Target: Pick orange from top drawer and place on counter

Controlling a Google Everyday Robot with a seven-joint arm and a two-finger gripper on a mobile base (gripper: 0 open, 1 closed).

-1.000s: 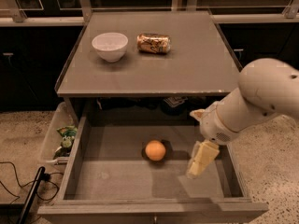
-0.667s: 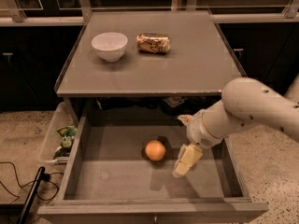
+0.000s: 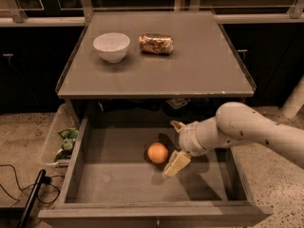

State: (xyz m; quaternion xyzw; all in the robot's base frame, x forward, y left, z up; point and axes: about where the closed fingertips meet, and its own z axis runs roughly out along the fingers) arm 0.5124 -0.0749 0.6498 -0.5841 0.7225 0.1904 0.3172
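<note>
The orange [image 3: 157, 153] lies on the flat grey bottom of the open top drawer [image 3: 118, 184], near its middle. My gripper [image 3: 170, 149] reaches in from the right on a white arm and sits low inside the drawer, just right of the orange. Its pale fingers [image 3: 176, 164] are spread open, one toward the back and one toward the front, with the orange at their mouth. I cannot tell whether they touch it. The counter [image 3: 190, 70] is the grey tabletop above the drawer.
A white bowl [image 3: 111, 46] and a gold-brown can [image 3: 156, 44] lying on its side sit on the counter, the bowl at the back left and the can to its right. A clear plastic bin [image 3: 59, 141] holding small items stands left of the drawer. A black cable [image 3: 19, 184] runs over the floor.
My gripper has moved left and well lower inside the drawer, from the right side up to the orange. The orange has not moved.
</note>
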